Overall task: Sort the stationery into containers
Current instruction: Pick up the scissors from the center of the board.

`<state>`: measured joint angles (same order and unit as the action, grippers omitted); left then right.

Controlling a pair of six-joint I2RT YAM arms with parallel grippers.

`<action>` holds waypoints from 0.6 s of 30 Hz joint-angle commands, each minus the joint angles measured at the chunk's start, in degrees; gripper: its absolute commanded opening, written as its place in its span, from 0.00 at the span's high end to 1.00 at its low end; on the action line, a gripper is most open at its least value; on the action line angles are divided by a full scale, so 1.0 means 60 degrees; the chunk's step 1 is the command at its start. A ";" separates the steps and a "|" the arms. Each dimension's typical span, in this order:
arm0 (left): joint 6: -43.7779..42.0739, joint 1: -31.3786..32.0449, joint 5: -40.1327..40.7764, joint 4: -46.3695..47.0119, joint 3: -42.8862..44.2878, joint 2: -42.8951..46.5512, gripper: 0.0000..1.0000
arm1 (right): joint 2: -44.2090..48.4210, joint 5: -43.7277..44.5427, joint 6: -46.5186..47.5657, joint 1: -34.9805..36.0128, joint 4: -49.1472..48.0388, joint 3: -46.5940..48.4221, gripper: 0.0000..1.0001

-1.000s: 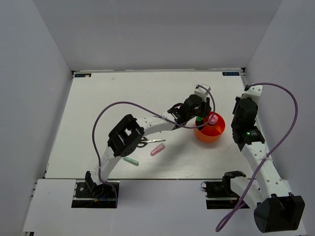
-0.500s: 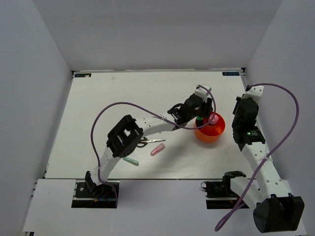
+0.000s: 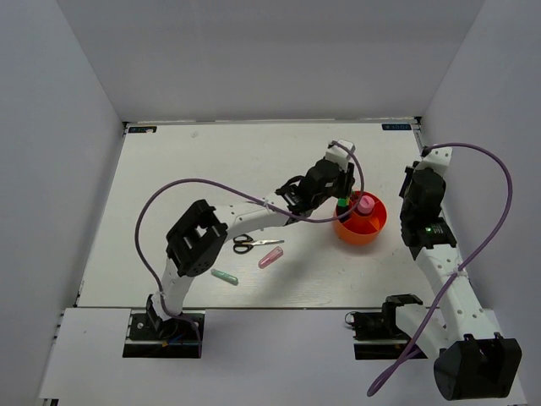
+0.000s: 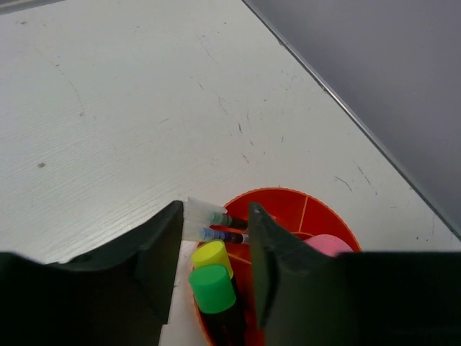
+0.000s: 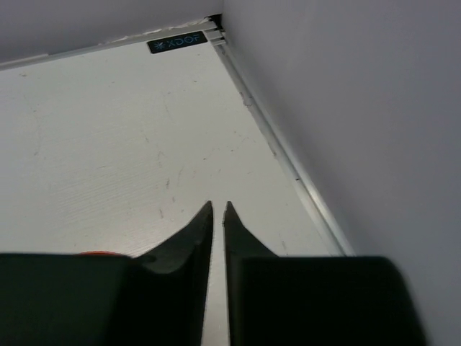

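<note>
The orange cup (image 3: 362,227) stands right of the table's middle, its rim (image 4: 315,199) close under my left wrist. In it stand a yellow-capped marker (image 4: 211,254), a green-capped marker (image 4: 212,287), two thin pens (image 4: 216,225) and a pink-capped bottle (image 3: 365,204). My left gripper (image 4: 215,209) hangs open just above the markers, touching neither. On the table lie black-handled scissors (image 3: 252,244), a pink stick (image 3: 270,257) and a teal stick (image 3: 224,277). My right gripper (image 5: 218,205) is shut and empty, right of the cup, pointing at the far right corner.
The side wall (image 5: 346,108) rises close to the right of my right gripper, with the table's raised edge (image 5: 288,162) below it. The left arm (image 3: 254,218) and its purple cable (image 3: 211,180) arch over the scissors. A sliver of the orange cup (image 5: 94,254) shows at my right wrist's left.
My left gripper has risen a little over the cup's left rim, and its elbow swung left. The right arm has barely moved.
</note>
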<state>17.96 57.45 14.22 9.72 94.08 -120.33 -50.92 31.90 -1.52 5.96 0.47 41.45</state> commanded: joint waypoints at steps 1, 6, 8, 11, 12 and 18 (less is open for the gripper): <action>-0.0297 -0.0024 0.0661 -0.0080 -0.0518 0.1625 0.53 | 0.0166 -0.0873 0.0193 -0.0070 0.0241 0.0078 0.77; -0.0137 -0.0273 0.1466 -0.1585 -0.1687 0.3496 0.84 | 0.0122 -0.4962 0.1291 -0.0011 0.1411 0.0297 0.33; 0.0258 -0.0624 0.1483 -0.2681 -0.1968 0.3984 1.00 | 0.0063 -0.6263 0.1993 0.0033 0.1780 0.0401 0.31; 0.0932 -0.1369 0.1031 -0.4998 -0.2613 0.5549 1.00 | -0.0185 -0.9588 0.3354 0.0091 0.2791 0.0650 0.62; 0.1194 -0.1532 0.0652 -0.6395 -0.3035 0.5786 1.00 | -0.0418 -1.1407 0.3736 0.0149 0.3170 0.0882 0.74; 0.1446 -0.3682 -0.0845 -0.8648 -0.5277 0.8627 0.25 | -0.2158 -1.3388 0.5333 0.1595 0.5061 0.2230 0.91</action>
<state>24.84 39.40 14.28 -28.80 67.09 -73.38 -60.07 -35.55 22.28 11.42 23.92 49.28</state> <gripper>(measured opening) 0.709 0.069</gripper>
